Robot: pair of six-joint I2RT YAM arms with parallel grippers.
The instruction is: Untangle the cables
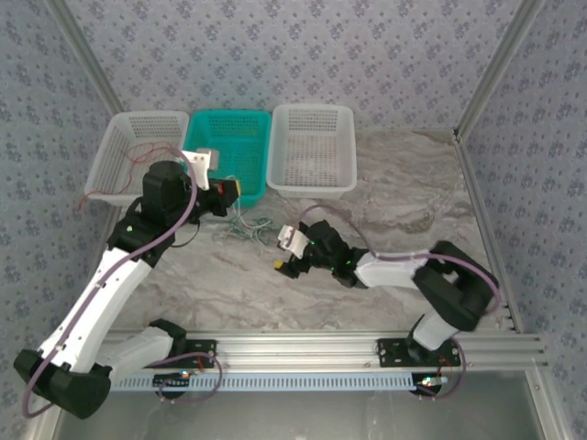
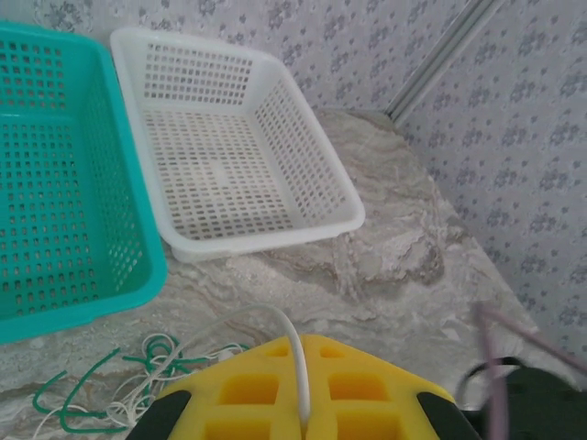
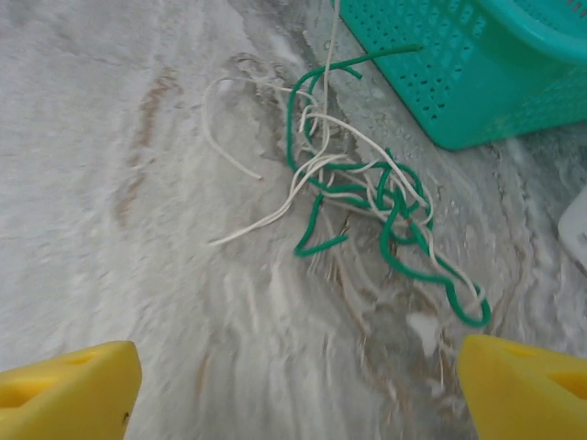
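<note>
– Two cables make up the knot (image 3: pixel 367 188): the green cable (image 3: pixel 321 246) and the white cable (image 2: pixel 292 341). It lies on the table (image 1: pixel 385 183) just in front of the teal basket (image 1: pixel 229 147). The red cable (image 1: pixel 138 149) lies apart, over the white basket (image 1: pixel 147 115) to the left of the teal basket

– Gripper states?

– My left gripper (image 2: pixel 301 394) is clamped on the white cable, above the near edge of the teal basket. The strand runs from that clamp down to the knot. My right gripper (image 3: pixel 298 390) stands wide and holds nothing. It is low over the table on the side of the knot away from the teal basket

– Procedure for this step?

– As I judge it:
1. Hold the left clamp fixed as the anchor.
2. Bring the right jaws onto green only, at the free hooked end on the side away from the teal basket, clear of every white strand.
3. Close, then draw slowly away from the teal basket.
4. Stop if the whole knot travels as one. That would mean green is looped around white, so I should re-grip nearer the crossing.

Risks: the thin wire may slip out of the grip, or the bundle may snag on the teal basket's wall
</note>
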